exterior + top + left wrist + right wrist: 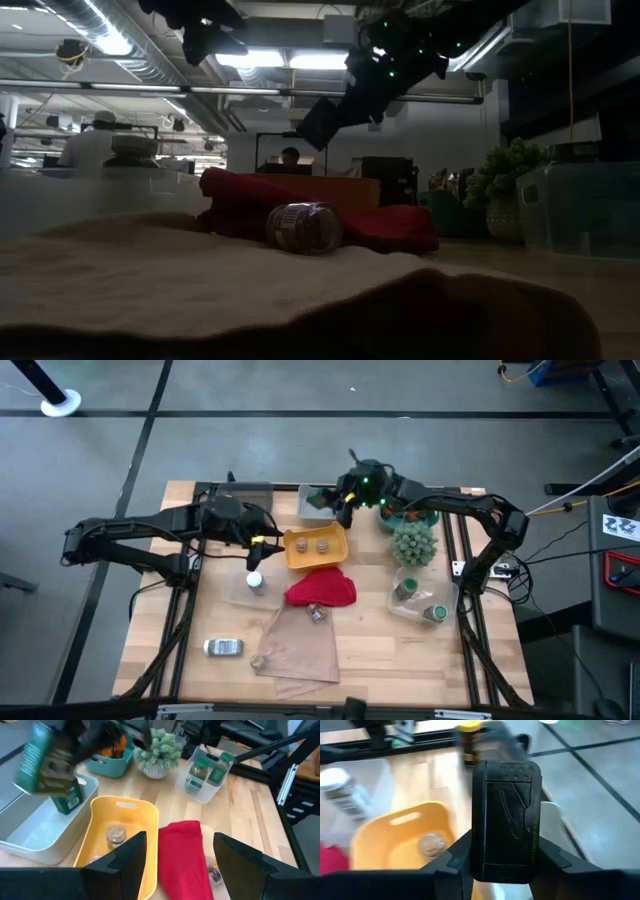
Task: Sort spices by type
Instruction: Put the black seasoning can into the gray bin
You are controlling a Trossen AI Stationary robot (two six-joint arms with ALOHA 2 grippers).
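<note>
From above, the left gripper hangs just beside the yellow tray, which holds two tan-topped pots; a silver-capped jar stands in a clear tray just below that gripper. The right gripper hovers over the white bin beyond the yellow tray, with a dark tin in its grasp. A red cloth lies near the yellow tray, and green-lidded jars sit in a clear tray off beside the fuzzy plant. From table height, a small jar lies on its side against the red cloth, while the dark tin hangs tilted high above it. Past the left wrist, its fingers stand wide apart and empty above the yellow tray's near end, one pot just ahead. Past the right wrist, both fingers clamp the upright dark tin; a yellow-capped bottle stands farther off.
</note>
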